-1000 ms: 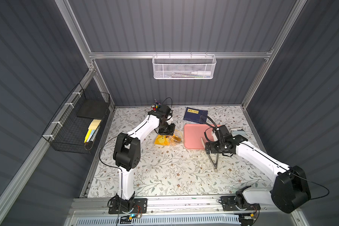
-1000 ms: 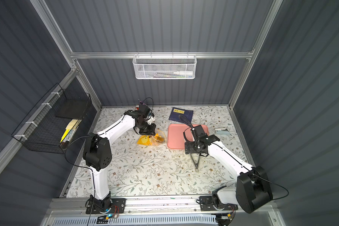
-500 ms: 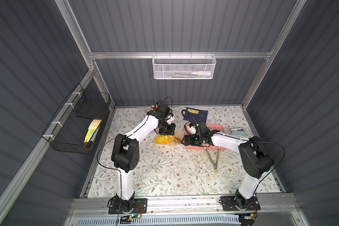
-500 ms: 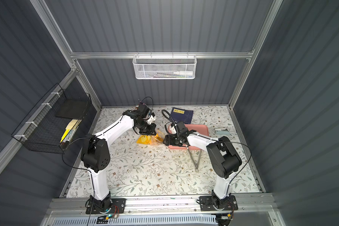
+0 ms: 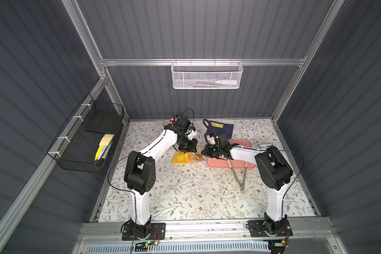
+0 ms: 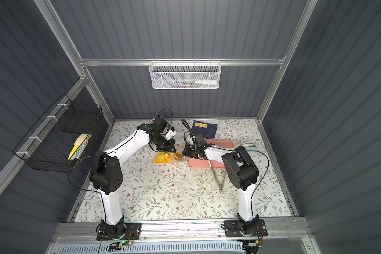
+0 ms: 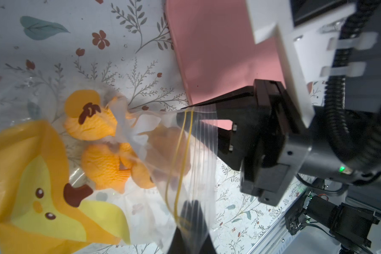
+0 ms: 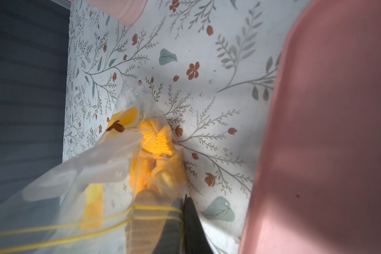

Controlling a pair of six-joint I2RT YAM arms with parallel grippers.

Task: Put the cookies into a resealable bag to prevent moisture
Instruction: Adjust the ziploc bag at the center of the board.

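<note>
Moved: right claw (image 5: pixel 202 151), now pinching resealable bag (image 5: pixel 185 158) mouth; left claw (image 5: pixel 187 150) still grips bag edge.

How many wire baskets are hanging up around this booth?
2. A white mesh basket hangs high at the back, above the middle. A black wire basket hangs lower down at the robot's left side. No other shows, though one could be outside the views.

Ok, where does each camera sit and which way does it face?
Both top views: high at the front, looking down on the table; both arms whole, left gripper and right gripper at the resealable bag.
Left wrist: on left arm, facing the cookies in the bag; right gripper shows.
Right wrist: on right arm, facing the bag past its own finger.
Shared: bag, pink tray.
</note>
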